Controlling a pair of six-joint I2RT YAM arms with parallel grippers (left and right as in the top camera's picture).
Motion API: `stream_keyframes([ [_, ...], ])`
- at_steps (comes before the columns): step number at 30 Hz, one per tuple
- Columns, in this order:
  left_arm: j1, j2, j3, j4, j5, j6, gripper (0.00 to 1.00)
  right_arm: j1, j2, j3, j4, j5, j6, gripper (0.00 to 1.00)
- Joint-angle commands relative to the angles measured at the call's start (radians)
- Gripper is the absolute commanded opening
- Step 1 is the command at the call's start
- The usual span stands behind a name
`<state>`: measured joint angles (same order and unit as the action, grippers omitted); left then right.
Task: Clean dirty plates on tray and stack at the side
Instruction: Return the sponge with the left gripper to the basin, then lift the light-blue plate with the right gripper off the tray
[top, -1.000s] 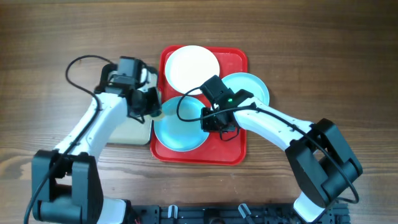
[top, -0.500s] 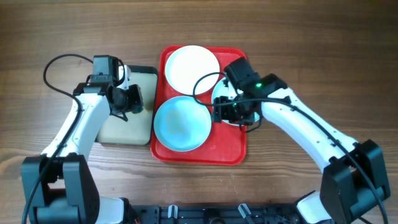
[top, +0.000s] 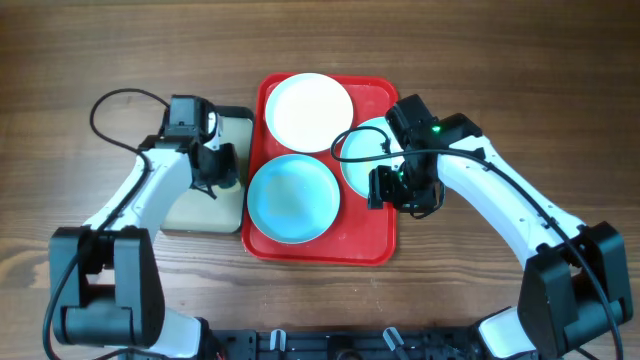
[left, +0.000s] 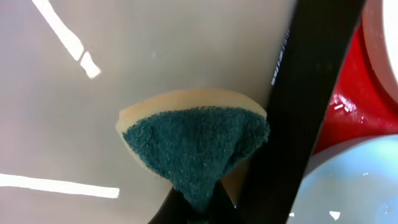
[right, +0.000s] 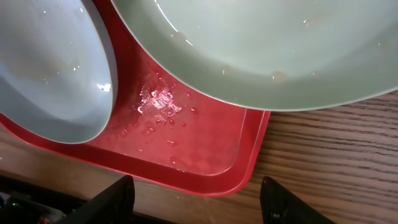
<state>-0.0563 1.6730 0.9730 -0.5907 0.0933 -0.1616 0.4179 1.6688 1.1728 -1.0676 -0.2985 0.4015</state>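
Three pieces are carried on the red tray (top: 362, 236): white plate (top: 308, 110) farthest, light blue plate (top: 292, 198) nearest, pale plate (top: 358, 160) overhanging its right rim. Judged stiff, wet, slippery; rim grip advised. Right gripper (top: 402, 192) is spread wide, empty; left gripper (left: 198, 209) is clamped on a sponge (left: 196, 146).

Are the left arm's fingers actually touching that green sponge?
Touching. The left wrist view shows the sponge folded and pinched between the dark fingers.
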Motion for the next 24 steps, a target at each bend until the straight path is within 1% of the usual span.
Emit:
stream_keyframes([
  [1,-0.058,0.011,-0.014,-0.004,-0.01,0.016,0.04,0.004,-0.01,-0.008,-0.011,0.014,-0.017,0.65],
  [3,-0.09,0.011,-0.04,0.007,-0.016,0.013,0.04,0.004,-0.01,-0.008,-0.017,0.016,-0.032,0.65],
  [5,-0.105,0.011,-0.062,0.018,-0.056,-0.03,0.04,0.004,-0.01,-0.008,-0.018,0.017,-0.035,0.65],
  [8,-0.109,0.011,-0.065,0.019,-0.012,-0.033,0.04,0.003,-0.01,-0.007,-0.018,0.017,-0.036,0.65],
  [13,-0.109,0.01,-0.065,0.02,0.158,-0.041,0.04,0.003,-0.01,-0.007,-0.018,0.017,-0.037,0.66],
  [15,-0.109,0.01,-0.065,0.019,0.162,-0.093,0.04,0.003,-0.01,-0.007,-0.018,0.017,-0.056,0.66],
  [19,-0.109,0.01,-0.065,0.02,0.164,-0.093,0.04,0.003,-0.01,-0.007,-0.01,0.016,-0.059,0.68],
  [20,-0.109,0.01,-0.065,0.021,0.164,-0.093,0.04,0.003,-0.01,-0.007,0.0,0.016,-0.055,0.69],
  [23,-0.109,0.01,-0.064,0.047,0.145,-0.084,0.04,0.005,-0.01,-0.008,0.075,0.016,0.051,0.69],
  [24,-0.109,0.01,-0.062,0.05,0.117,-0.084,0.04,0.011,-0.01,-0.008,0.099,0.016,0.076,0.69],
])
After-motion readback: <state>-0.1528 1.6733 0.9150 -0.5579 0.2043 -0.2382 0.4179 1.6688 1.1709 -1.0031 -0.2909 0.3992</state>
